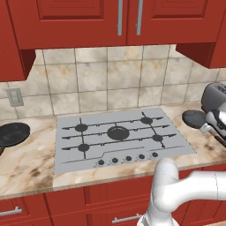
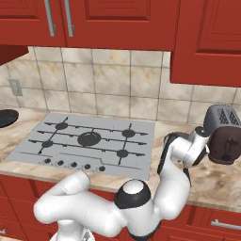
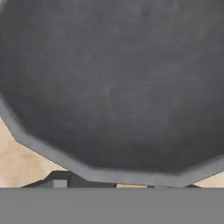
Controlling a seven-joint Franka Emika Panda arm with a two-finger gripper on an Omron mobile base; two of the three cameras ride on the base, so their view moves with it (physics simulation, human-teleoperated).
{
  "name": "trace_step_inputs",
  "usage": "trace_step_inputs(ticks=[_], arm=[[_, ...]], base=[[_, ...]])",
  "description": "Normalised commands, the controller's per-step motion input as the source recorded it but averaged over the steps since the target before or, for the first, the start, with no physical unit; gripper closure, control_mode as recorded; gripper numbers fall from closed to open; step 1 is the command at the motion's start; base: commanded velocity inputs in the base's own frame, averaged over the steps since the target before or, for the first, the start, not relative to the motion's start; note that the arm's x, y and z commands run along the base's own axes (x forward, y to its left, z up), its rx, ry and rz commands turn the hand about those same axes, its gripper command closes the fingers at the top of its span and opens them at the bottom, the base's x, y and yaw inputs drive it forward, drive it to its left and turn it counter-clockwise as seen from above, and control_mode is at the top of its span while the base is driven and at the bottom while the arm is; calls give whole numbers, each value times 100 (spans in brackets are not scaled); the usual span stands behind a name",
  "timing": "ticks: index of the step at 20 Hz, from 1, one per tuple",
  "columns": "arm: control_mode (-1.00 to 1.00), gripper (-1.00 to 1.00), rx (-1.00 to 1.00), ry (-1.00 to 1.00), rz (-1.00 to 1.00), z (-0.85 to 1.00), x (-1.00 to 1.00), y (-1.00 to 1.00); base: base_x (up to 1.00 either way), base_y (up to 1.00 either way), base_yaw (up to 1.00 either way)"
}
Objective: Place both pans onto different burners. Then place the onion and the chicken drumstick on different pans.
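Note:
The smaller dark-grey pan (image 1: 194, 118) lies on the counter to the right of the cooktop, and its inside (image 3: 113, 87) is close up in the hand view. My gripper (image 1: 208, 129) is low at that pan's near right side, by its grey handle. My two dark fingertips (image 3: 57, 178) stand well apart at the pan's near rim, with nothing clearly pinched between them. The wider black pan (image 1: 13, 133) sits on the counter at the far left (image 2: 6, 117). All the burners (image 1: 118, 132) are bare. The onion and the chicken drumstick are out of view.
A dark toaster (image 2: 226, 134) stands just right of my hand. The knob row (image 1: 128, 158) runs along the cooktop's front edge. Red cabinets hang above, and a tiled wall backs the marble counter (image 1: 31, 167).

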Motion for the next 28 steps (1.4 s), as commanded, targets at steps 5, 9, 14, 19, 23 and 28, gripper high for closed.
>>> trace_step_inputs(ticks=[5,9,14,19,23,28], arm=[[-100,100,0,0,0,-1,0,0],[-100,100,0,0,0,0,0,0],[-100,100,0,-2,0,7,-16,0],[-100,100,0,-10,2,16,-36,2],[-100,100,0,-10,3,6,-39,17],[-100,100,0,-2,4,13,-24,26]], base=[[0,0,0],[0,0,0],[0,0,0],[0,0,0],[0,0,0],[0,0,0]])
